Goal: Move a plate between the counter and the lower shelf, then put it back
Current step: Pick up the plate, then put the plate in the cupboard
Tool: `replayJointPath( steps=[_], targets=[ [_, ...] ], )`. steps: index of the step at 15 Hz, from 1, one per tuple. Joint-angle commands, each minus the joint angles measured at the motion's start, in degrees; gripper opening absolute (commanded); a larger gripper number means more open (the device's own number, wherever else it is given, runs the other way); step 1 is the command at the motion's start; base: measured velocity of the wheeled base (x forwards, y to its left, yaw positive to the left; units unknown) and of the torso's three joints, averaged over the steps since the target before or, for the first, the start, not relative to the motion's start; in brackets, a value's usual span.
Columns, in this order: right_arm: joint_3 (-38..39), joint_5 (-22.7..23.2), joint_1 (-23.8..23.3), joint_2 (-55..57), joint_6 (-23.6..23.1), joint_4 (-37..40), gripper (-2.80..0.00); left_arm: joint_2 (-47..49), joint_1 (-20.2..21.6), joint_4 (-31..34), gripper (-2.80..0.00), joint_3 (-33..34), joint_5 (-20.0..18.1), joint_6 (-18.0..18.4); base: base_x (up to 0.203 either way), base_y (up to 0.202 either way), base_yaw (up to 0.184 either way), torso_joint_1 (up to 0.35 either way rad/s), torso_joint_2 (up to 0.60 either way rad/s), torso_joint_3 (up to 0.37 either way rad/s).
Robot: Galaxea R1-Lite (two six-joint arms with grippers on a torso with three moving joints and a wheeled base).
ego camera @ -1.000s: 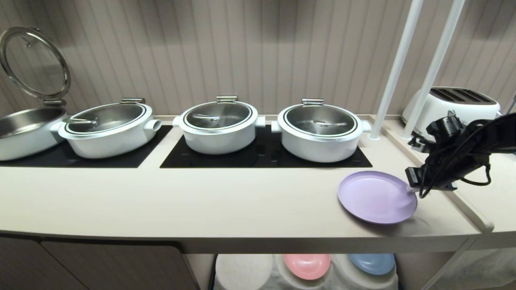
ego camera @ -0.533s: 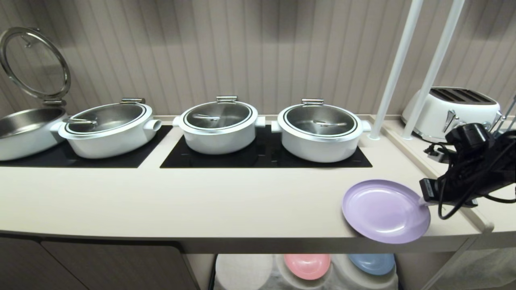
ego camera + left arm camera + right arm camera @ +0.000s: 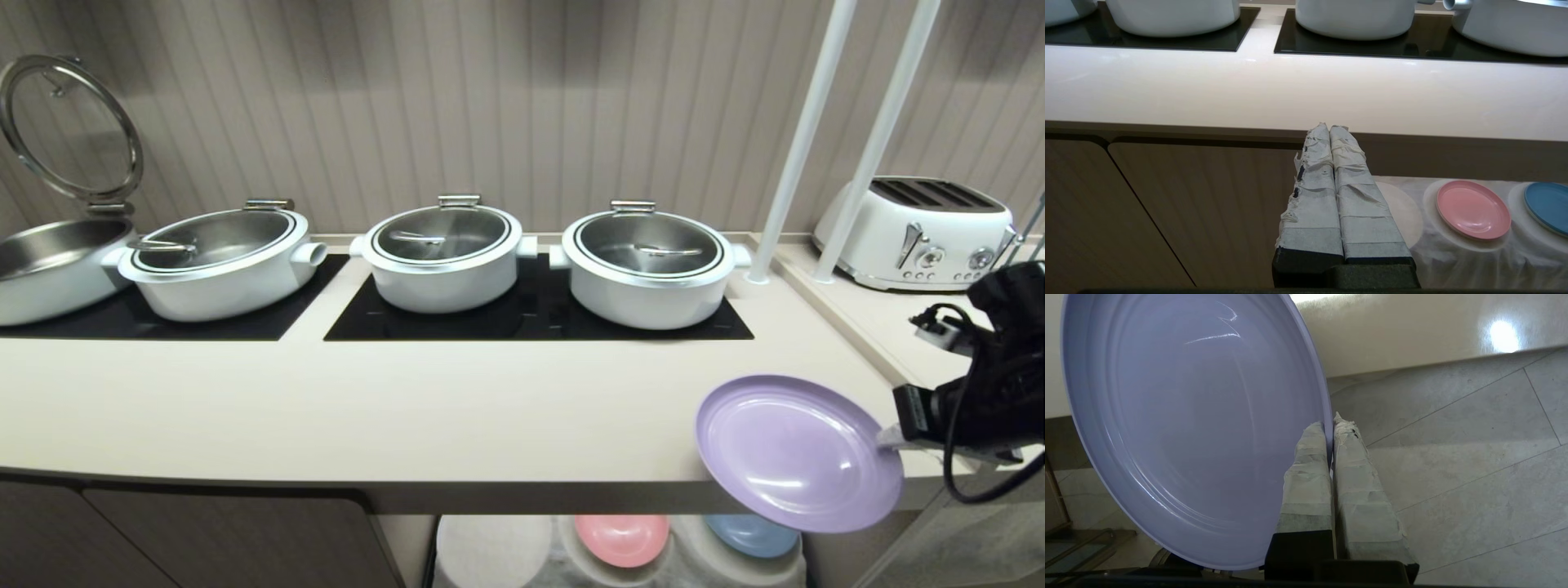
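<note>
The lilac plate (image 3: 796, 453) hangs in the air past the front right corner of the counter (image 3: 490, 408), tilted toward me. My right gripper (image 3: 888, 437) is shut on its right rim. In the right wrist view the plate (image 3: 1188, 428) fills the left half of the frame, with its rim pinched between the taped fingers (image 3: 1306, 473) of that gripper (image 3: 1330, 424). The lower shelf (image 3: 555, 563) shows under the counter, draped in white cloth (image 3: 1486, 261). My left gripper (image 3: 1329, 130) is shut and empty, parked below the counter's front edge by the cabinet doors.
Three lidded white pots (image 3: 445, 253) stand on black hob panels (image 3: 531, 314), and an open pan (image 3: 49, 261) sits far left. A pink plate (image 3: 622, 537) and a blue plate (image 3: 755, 535) rest on the shelf. A toaster (image 3: 918, 233) and two white poles (image 3: 804, 139) stand at the right.
My right gripper has carried the plate toward me and to the right, off the counter top and over its front edge, and the plate now tilts more. The left arm has not moved.
</note>
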Motion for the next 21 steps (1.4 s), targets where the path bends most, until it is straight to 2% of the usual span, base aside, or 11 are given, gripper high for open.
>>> replayJointPath(
  steps=[1, 4, 7, 10, 21],
  targets=[
    [4.7, 0.4, 0.0, -6.8, 0.2, 0.1, -2.8, 0.0, 0.0, 0.0, -2.8, 0.0, 0.1, -0.1, 0.0, 0.0, 0.0, 0.0, 0.0, 0.0],
    [10.1, 3.7, -0.1, -12.4, 0.3, 0.2, -2.8, 0.0, 0.1, 0.0, -2.8, 0.0, 0.1, -0.1, 0.0, 0.0, 0.0, 0.0, 0.0, 0.0],
    [14.1, 4.6, -0.1, -17.4, 0.5, 1.8, -2.8, 0.0, 0.0, 0.0, -2.8, 0.0, 0.1, -0.1, 0.0, 0.0, 0.0, 0.0, 0.0, 0.0],
    [16.3, 10.0, -0.1, -21.6, 0.3, 5.6, -2.8, 0.0, 0.0, 0.0, -2.8, 0.0, 0.1, -0.1, 0.0, 0.0, 0.0, 0.0, 0.0, 0.0],
    [22.4, 10.2, 0.0, -29.8, 0.0, 9.1, -2.8, 0.0, 0.1, 0.0, -2.8, 0.0, 0.1, -0.1, 0.0, 0.0, 0.0, 0.0, 0.0, 0.0]
  ],
)
